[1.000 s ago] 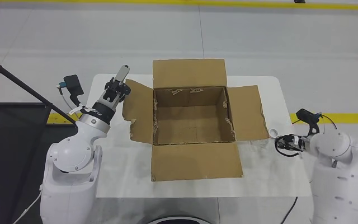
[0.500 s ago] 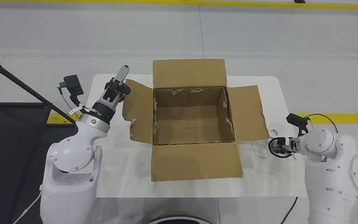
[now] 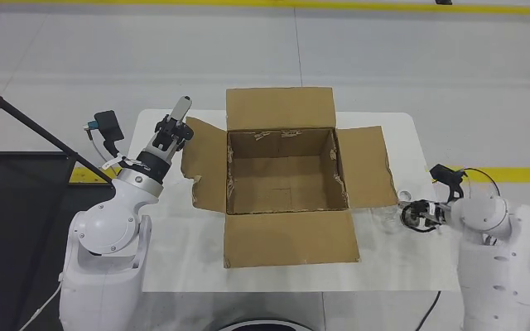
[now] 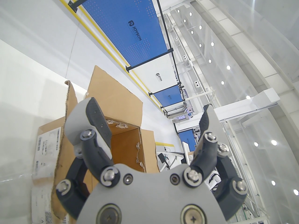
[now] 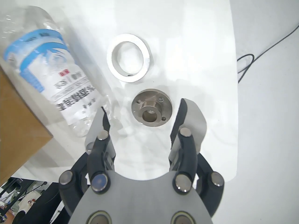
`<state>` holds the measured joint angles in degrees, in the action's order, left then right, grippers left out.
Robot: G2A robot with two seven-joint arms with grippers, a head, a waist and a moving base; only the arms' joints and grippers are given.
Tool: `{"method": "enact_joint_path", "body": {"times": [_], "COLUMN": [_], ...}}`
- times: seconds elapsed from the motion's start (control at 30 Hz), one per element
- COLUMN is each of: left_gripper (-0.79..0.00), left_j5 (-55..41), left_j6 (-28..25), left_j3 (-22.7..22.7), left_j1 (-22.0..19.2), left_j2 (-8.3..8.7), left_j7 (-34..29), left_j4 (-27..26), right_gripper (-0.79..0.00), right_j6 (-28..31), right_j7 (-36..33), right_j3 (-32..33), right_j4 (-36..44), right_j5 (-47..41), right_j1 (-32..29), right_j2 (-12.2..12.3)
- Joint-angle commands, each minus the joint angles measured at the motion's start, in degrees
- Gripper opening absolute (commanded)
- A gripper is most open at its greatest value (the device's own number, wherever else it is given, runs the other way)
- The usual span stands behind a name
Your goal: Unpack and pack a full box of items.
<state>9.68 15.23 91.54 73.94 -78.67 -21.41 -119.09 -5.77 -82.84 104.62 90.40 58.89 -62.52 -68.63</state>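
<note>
Beyond the left gripper [image 4: 150, 108], a pale grey floor [image 3: 397, 58] with a yellow line [image 3: 348, 4] meets blue perforated panels [image 4: 130, 24] under round ceiling lights [image 4: 228, 67].

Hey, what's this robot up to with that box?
The cardboard box sits open and empty on the table. The right gripper, open, hovers over a metal flange lying beside a white ring and a plastic bottle, right of the box. The left gripper, also open, is raised beside the box's left flap, holding nothing.
</note>
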Motion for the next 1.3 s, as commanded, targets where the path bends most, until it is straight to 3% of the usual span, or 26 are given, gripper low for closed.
{"method": "enact_joint_path", "body": {"times": [0.0,0.17,0.37,0.47,0.87,1.27], "left_gripper": [0.0,0.0,0.0,0.0,0.0,0.0], "left_j5": [0.0,0.0,-0.36,-0.58,-2.95,-2.95], "left_j6": [0.0,0.0,-2.37,-3.49,-6.25,-6.25], "left_j3": [0.0,0.0,0.36,1.2,4.96,4.96], "left_j1": [0.0,0.0,1.96,3.1,7.75,7.75], "left_j2": [0.0,0.0,0.18,0.31,0.54,0.54], "left_j7": [0.0,0.0,0.87,1.68,5.88,5.88], "left_j4": [0.0,0.0,-1.0,-1.36,-2.52,-2.52], "right_gripper": [0.0,0.0,0.0,0.0,0.0,0.0], "right_j6": [1.26,5.35,10.99,14.61,19.38,22.5], "right_j7": [1.03,3.38,4.11,2.85,1.46,3.83], "right_j3": [2.03,5.66,6.01,5.16,-5.75,-10.56], "right_j4": [4.53,14.05,18.56,17.14,2.22,0.9], "right_j5": [-4.17,-15.77,-26.79,-30.48,-32.82,-34.35], "right_j1": [-1.68,-5.62,-6.37,-4.79,5.18,5.04], "right_j2": [0.11,0.28,0.76,1.28,2.67,3.74]}}
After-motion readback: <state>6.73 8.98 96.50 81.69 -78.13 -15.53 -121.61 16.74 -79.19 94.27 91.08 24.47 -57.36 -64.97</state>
